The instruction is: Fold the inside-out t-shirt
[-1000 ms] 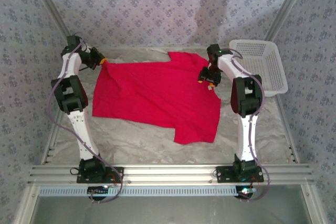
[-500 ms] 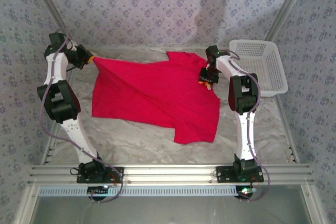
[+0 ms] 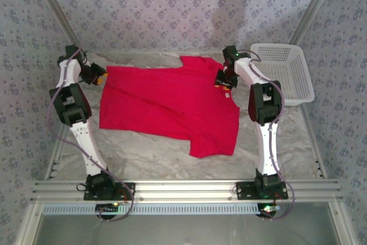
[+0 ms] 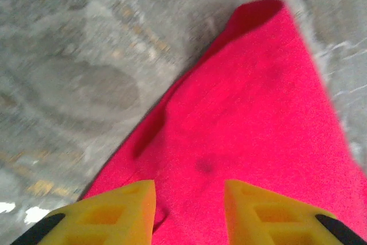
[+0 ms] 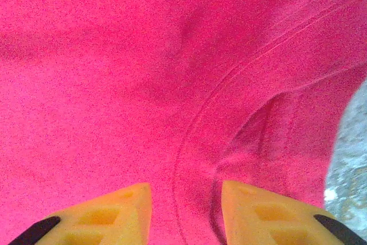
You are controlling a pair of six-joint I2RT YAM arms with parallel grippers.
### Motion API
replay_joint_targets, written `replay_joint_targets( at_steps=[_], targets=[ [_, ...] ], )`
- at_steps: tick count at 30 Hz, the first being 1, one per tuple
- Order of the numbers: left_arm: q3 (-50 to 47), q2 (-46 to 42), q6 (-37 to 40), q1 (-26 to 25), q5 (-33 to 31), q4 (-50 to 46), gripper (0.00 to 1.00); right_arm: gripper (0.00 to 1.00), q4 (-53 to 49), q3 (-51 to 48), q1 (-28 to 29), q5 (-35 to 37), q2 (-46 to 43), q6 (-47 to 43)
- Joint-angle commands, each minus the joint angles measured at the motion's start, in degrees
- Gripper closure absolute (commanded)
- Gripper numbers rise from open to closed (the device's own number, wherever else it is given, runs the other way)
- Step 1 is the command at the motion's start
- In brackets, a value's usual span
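Left gripper (image 3: pixel 98 76) and right gripper (image 3: pixel 225 80) hang spread over opposite ends of the red t-shirt (image 3: pixel 172 104) as I get ready for a fold.

From my console, the shirt lies flat on the table (image 3: pixel 155 153) at mid-field, well apart from the basket (image 3: pixel 304 84) at 2 o'clock. Its long axis runs 9 to 3 o'clock, with what I take for the hem at 9 and the sleeves reaching to 12 and 5. My left fingers (image 4: pixel 123 207) stand parted above the 10 o'clock corner, cloth slack beneath them. The right pair is just as wide over a curved neckline seam near 2 o'clock, and I see nothing pinched. I judge both have just let go of the shirt after spreading it.
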Motion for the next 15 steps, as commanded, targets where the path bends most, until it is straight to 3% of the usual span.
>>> replay_joint_targets(
  at_steps=[1,4,9,12,15],
  targets=[
    [-3.3,-11.4,6.7,-1.7,-11.4,-8.4,0.66,0.58,-4.2,-0.4,3.1,0.9,-4.6,-2.3],
    [-21.1,-23.0,7.2,-2.5,-13.1,-4.8,0.68,0.56,-3.1,-5.0,5.2,1.9,-8.5,-2.6],
    [-46.4,-34.3,6.6,-2.4,-8.1,1.8,0.67,0.54,-0.3,-7.9,6.2,-0.8,-9.2,-2.0],
    [-53.5,-35.4,6.8,-1.9,-8.9,2.6,0.64,0.54,0.1,-5.2,6.4,-1.6,-7.0,-1.7],
    [-54.7,-35.5,7.1,-1.8,-12.7,1.3,0.58,0.53,0.5,-2.4,7.1,-1.9,-5.0,-1.2]
  ],
)
